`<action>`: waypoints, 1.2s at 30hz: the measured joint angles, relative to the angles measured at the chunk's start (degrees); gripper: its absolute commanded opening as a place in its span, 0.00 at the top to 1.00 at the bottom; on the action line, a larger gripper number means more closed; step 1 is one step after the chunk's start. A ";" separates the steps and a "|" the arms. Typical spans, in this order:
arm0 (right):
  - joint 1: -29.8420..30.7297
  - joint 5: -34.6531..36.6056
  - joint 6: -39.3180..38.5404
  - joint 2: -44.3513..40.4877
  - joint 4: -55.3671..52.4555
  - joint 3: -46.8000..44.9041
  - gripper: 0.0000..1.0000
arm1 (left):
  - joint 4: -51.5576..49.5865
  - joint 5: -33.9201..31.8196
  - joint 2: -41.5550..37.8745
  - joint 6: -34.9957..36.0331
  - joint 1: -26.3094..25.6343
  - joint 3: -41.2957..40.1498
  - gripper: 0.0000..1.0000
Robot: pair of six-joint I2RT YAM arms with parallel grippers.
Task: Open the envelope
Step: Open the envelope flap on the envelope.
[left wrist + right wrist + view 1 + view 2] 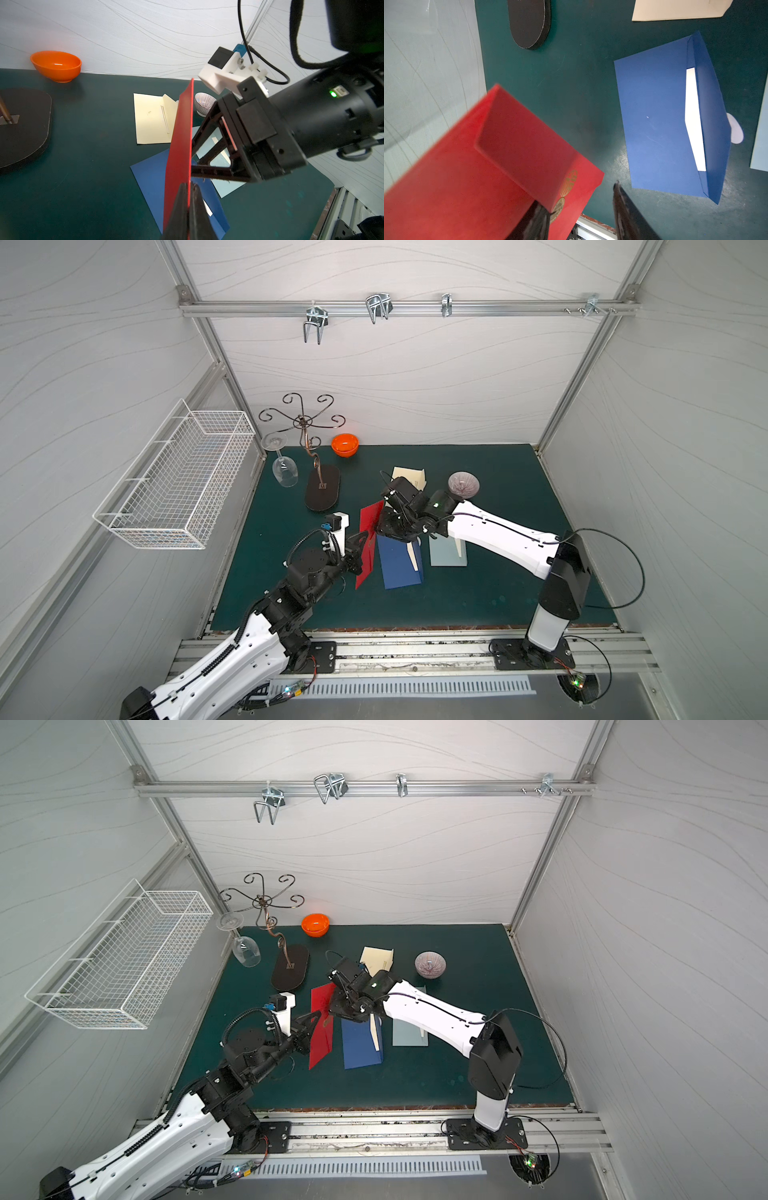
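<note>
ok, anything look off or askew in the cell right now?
Nothing spilled or damaged. Only the red envelope stands out: the left claw pinches it on edge above the mat, while the blue envelope and cream envelope lie flat, flaps open.

Envelope (369, 518) right of stand (323, 494), glass (285, 475) left

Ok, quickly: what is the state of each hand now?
Left hand: closed, holding the flat red paper envelope.
Right hand: open, gripping nothing.
</note>
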 measured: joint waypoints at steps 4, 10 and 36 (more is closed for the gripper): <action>-0.02 -0.46 -0.13 0.66 -0.09 0.28 0.52 | -0.07 0.13 0.28 0.22 -0.02 0.00 1.00; 0.00 -1.20 -1.09 3.17 -0.81 2.73 0.53 | -0.11 0.00 0.39 0.20 -0.02 0.00 1.00; -0.04 -1.05 -1.16 3.45 -2.27 2.25 0.54 | -2.34 -1.62 -0.04 0.59 -0.02 0.00 1.00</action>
